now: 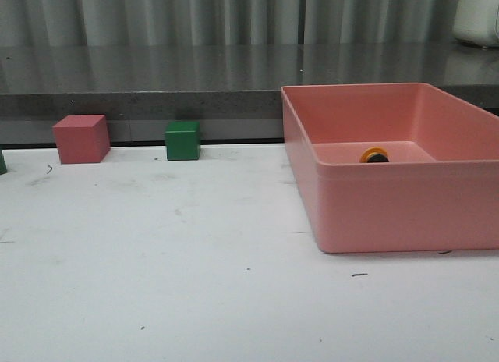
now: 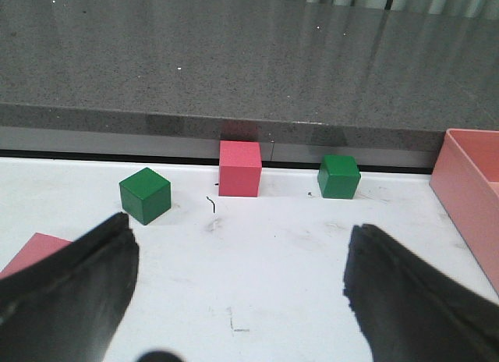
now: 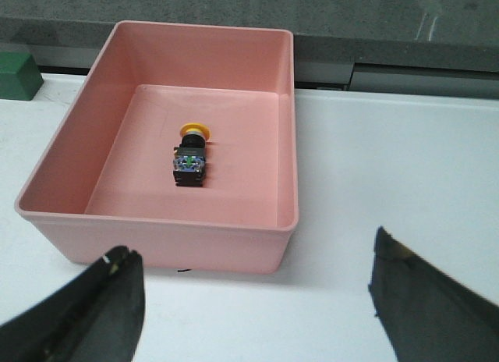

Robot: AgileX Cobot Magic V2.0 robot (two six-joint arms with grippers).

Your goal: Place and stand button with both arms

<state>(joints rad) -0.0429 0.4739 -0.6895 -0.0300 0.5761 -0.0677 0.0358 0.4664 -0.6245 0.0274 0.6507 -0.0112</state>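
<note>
The button [image 3: 191, 154] is seen lying on its side inside the pink bin [image 3: 168, 236]. Both the left gripper [image 2: 238, 288] and right gripper [image 3: 253, 299] are held wide, nothing grasped.

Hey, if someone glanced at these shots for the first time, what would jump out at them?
The big pink bin on the table's right side dominates. The small yellow-capped button lies on its side on the bin's floor, the only thing inside. Along the table's far edge sit a pink cube and a green cube; both open grippers hold nothing.
</note>
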